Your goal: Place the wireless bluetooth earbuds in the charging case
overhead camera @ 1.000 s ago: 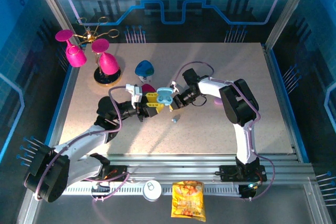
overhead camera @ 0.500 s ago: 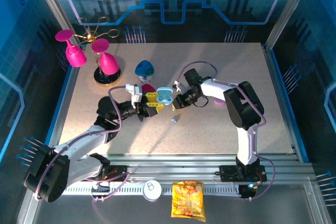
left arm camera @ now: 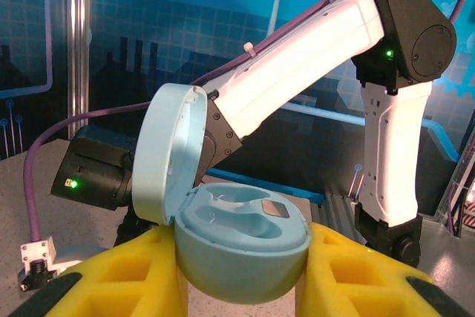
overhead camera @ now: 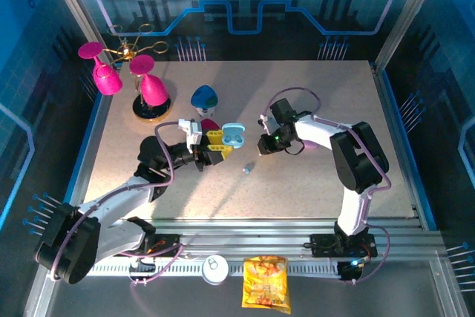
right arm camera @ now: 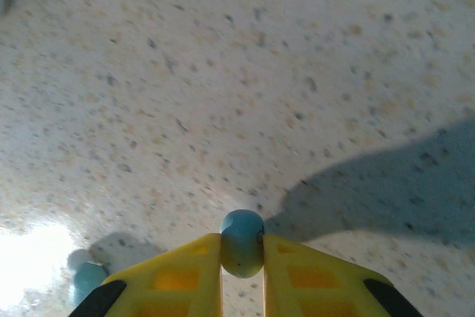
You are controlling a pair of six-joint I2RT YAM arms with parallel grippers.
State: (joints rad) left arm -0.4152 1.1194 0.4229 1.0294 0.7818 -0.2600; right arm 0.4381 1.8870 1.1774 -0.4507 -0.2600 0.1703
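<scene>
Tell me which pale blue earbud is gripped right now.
The earbud pinched between the right gripper's yellow fingers. The other earbud lies loose on the table nearby.

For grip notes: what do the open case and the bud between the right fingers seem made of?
The charging case: apparently moulded pale-blue plastic, satin, with soft even highlights. The earbud: probably hard plastic too, pale blue, slightly glossy; too small to be sure.

A small round pale blue-grey plastic earbud is pinched between the two yellow fingertips of the right gripper. A speckled beige table surface is seen behind it. A second pale blue-grey bud is seen lying on this surface at the lower left, beside a bright glare. A dark shadow is cast at the right.
</scene>
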